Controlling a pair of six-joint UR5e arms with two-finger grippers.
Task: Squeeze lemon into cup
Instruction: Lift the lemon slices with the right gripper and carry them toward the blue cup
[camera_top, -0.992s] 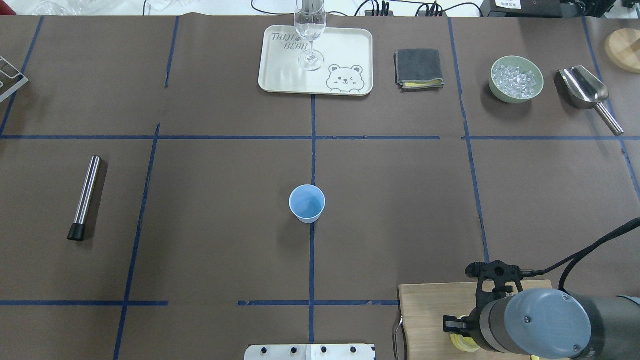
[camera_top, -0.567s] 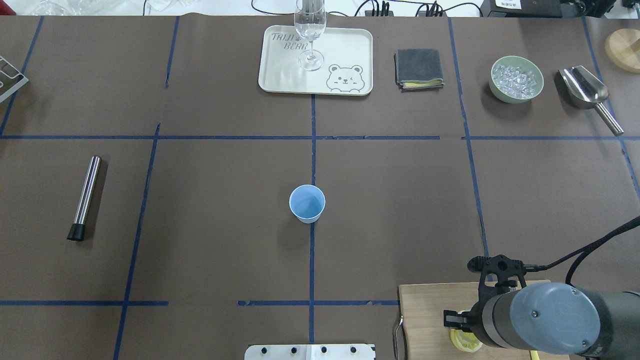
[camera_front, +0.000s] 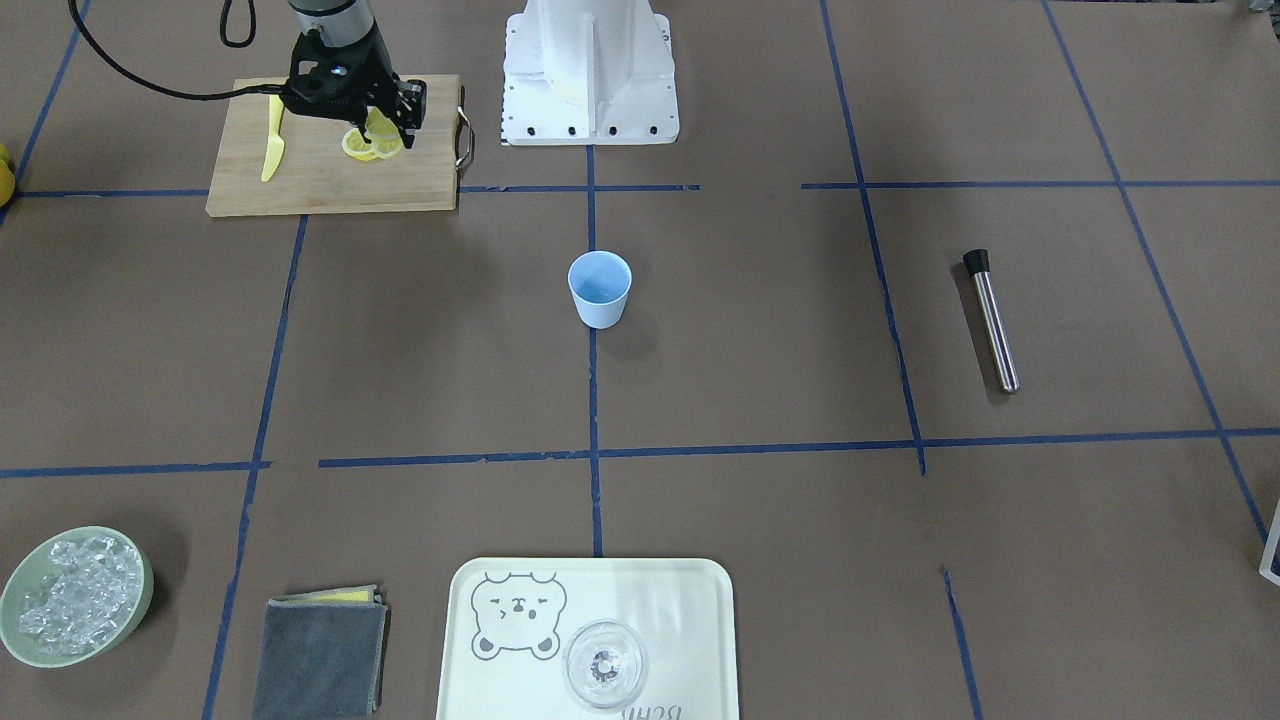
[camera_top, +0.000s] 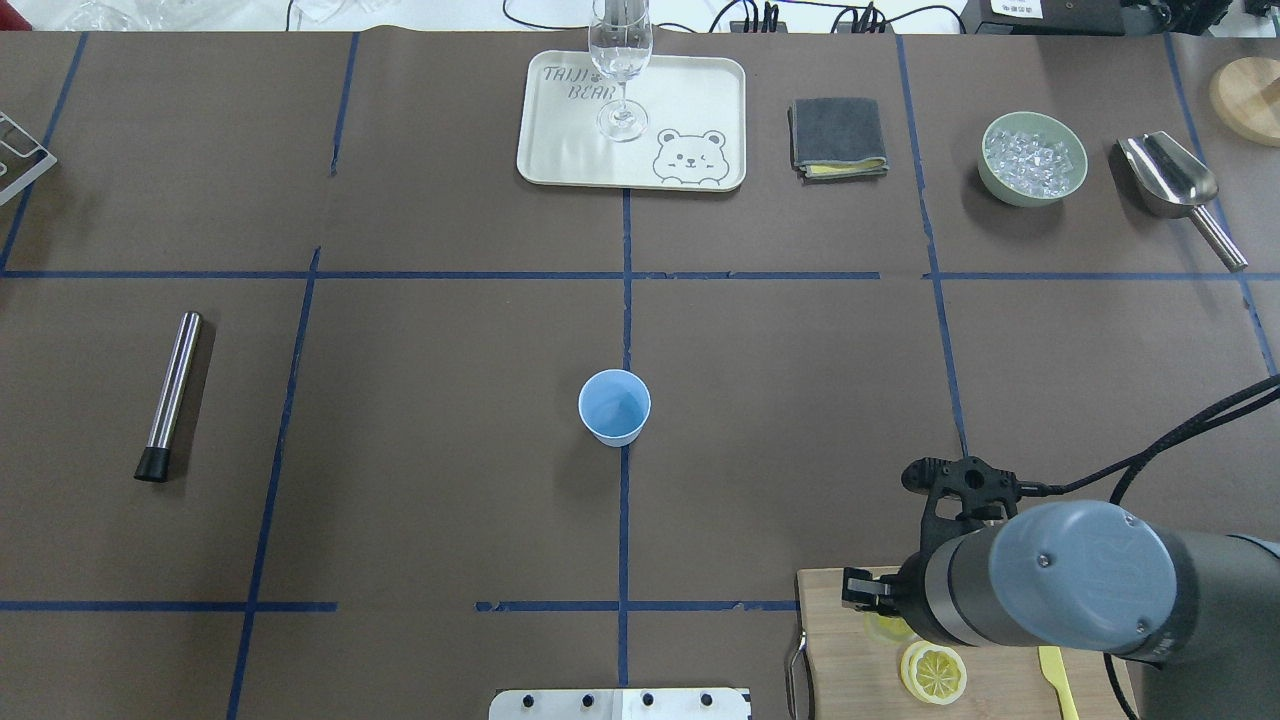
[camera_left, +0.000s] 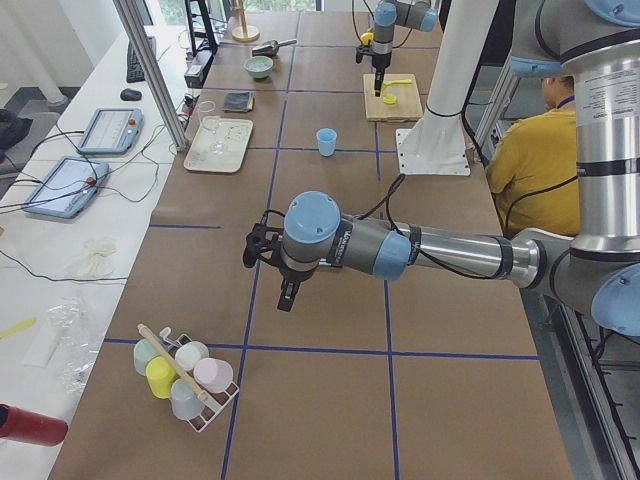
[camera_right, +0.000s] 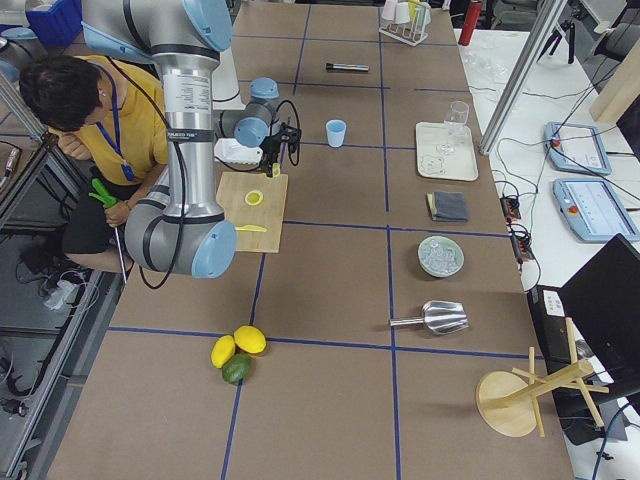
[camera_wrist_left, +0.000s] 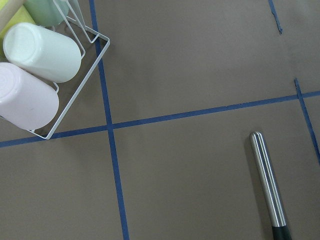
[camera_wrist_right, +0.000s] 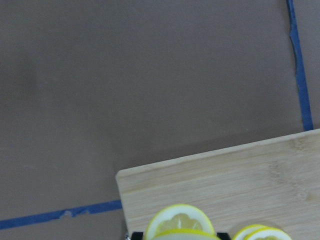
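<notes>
Right fingers on lemon: plain at wrist, half-hidden overhead.

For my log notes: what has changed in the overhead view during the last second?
The right gripper moved forward and left over the cutting board, toward the cup, carrying the lemon in its grip. A second slice now lies uncovered behind it. The cup, tray and metal rod stayed put.

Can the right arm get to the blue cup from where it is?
Likely yes: the right gripper, holding the lemon, is above the cutting board, and nothing stands between it and the cup.
</notes>
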